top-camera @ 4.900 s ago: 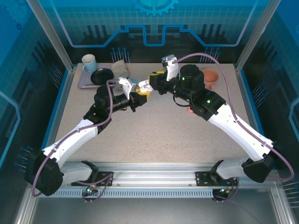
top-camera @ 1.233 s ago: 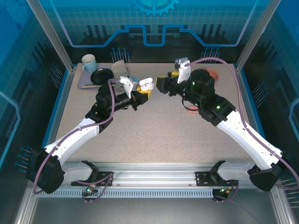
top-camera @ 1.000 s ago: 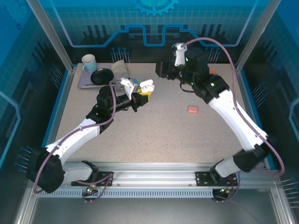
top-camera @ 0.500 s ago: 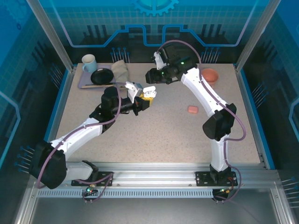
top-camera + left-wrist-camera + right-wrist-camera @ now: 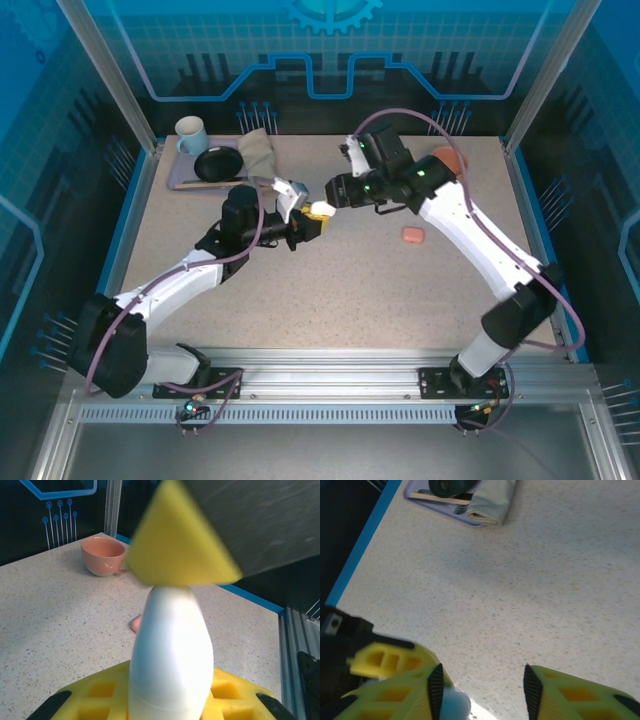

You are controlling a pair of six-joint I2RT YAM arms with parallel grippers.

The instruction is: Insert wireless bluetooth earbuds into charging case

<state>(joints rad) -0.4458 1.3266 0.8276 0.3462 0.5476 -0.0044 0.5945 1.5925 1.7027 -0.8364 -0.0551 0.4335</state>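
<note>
When I count what stands on the counter (image 5: 330,290), I find two small cases, one white and one pink, one pink cup (image 5: 103,555), and one grey tray (image 5: 178,183) in the far left corner. The tray carries one pale blue mug (image 5: 190,132), one dark round dish (image 5: 215,163) and one folded cloth (image 5: 492,502). The white case (image 5: 170,655) does not lie on the counter: my left hand (image 5: 313,221) is closed on it and holds it up over the middle. The pink case (image 5: 413,234) lies alone on the right side, well apart from it. The view from above shows both my arms meeting at the white case, but there it is only a small pale spot. My left wrist view shows it large: smooth, glossy, egg-shaped and upright, with a faint seam low around it. One yellow fingertip (image 5: 180,545) of my right hand (image 5: 484,691) touches its top. My right wrist view shows that hand's two fingers standing apart, with bare counter between them, gripping nothing. Whether earbuds sit inside the white case I cannot tell.
</note>
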